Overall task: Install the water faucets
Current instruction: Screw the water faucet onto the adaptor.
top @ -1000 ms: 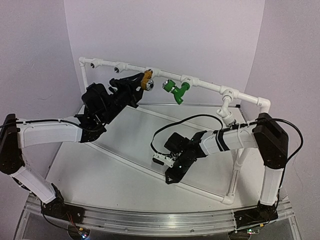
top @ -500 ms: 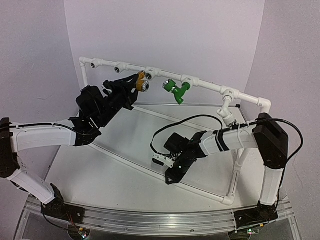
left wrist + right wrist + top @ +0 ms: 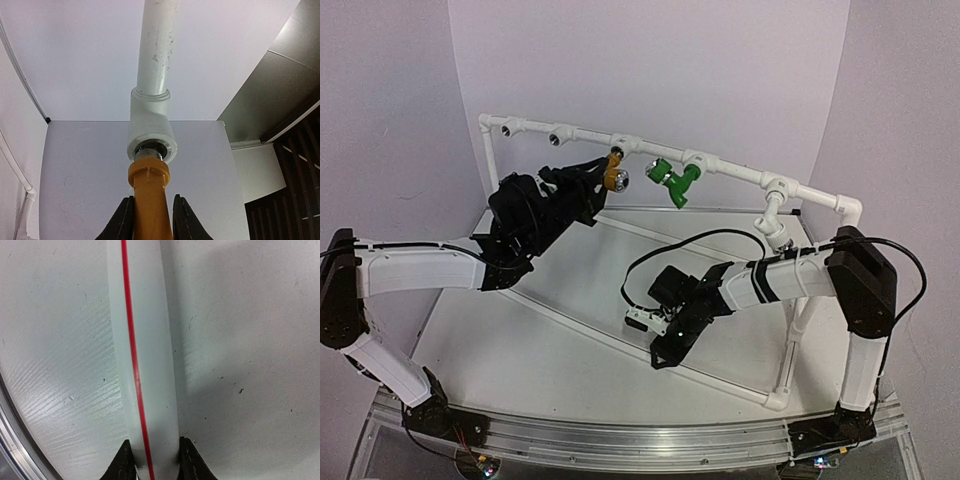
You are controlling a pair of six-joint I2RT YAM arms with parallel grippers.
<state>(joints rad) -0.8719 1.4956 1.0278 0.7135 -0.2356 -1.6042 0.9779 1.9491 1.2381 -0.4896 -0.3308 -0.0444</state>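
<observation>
The yellow-orange faucet (image 3: 149,200) has its threaded end just entering a socket of the white pipe frame (image 3: 151,131). A few threads show below the socket's rim, so I judge it started but not screwed home. My left fingers (image 3: 122,222) are clenched on its body, directly under that socket. The green faucet (image 3: 672,181) hangs from the frame's next socket toward my right side with nothing holding it, so it looks installed. My right fingers (image 3: 126,460) are well below the frame, closed around a red-striped white rail (image 3: 142,365) on the bench (image 3: 240,340). What's left, I reckon, is turning the yellow one tight.
</observation>
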